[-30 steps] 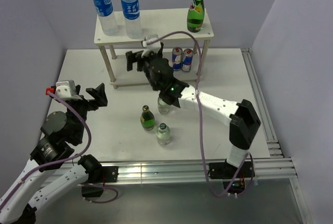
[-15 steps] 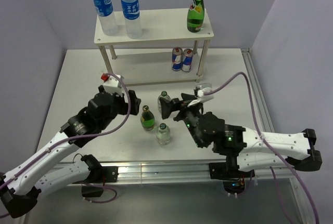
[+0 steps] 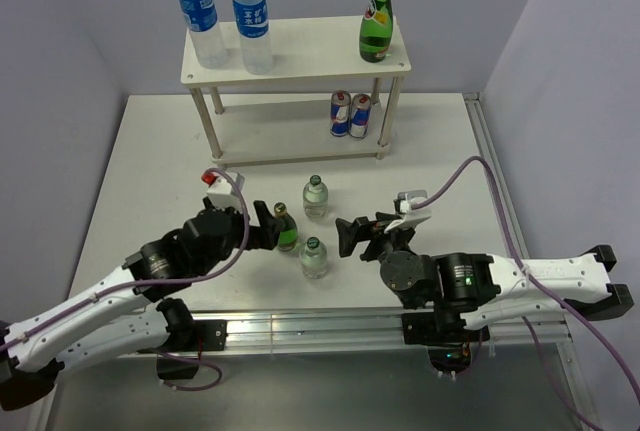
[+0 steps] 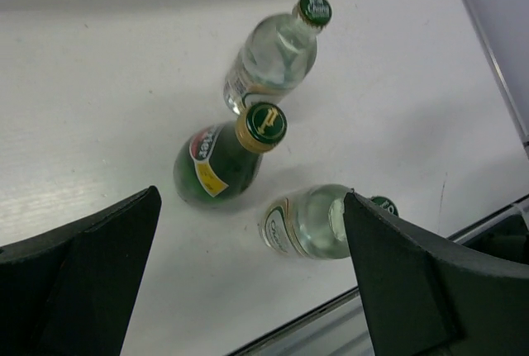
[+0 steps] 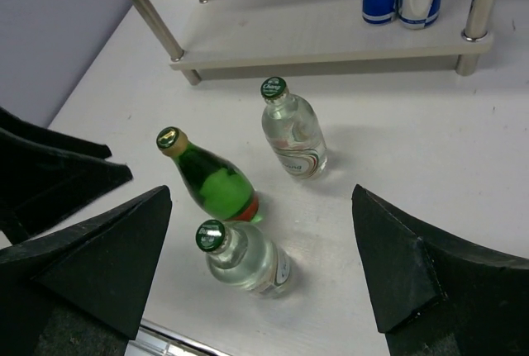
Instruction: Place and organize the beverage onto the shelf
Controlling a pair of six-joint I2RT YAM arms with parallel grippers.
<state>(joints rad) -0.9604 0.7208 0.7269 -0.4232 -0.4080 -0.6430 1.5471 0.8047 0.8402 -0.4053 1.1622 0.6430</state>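
Observation:
The pale wooden shelf stands at the back of the table. Its top board holds two blue-label water bottles and a tall green bottle. Two Red Bull cans stand on its lower board. Three small bottles stand on the table: a green one, a far clear one and a near clear one. My left gripper is open and empty, just left of the green bottle. My right gripper is open and empty, to the right of the near clear bottle.
The aluminium rail runs along the table's near edge, close to the near clear bottle. Grey walls close in the left, back and right. The shelf legs stand beyond the bottles.
My left gripper has moved nearer and right, up beside the green bottle. My right gripper has drawn back from the bottles toward the near right. The bottles have not moved.

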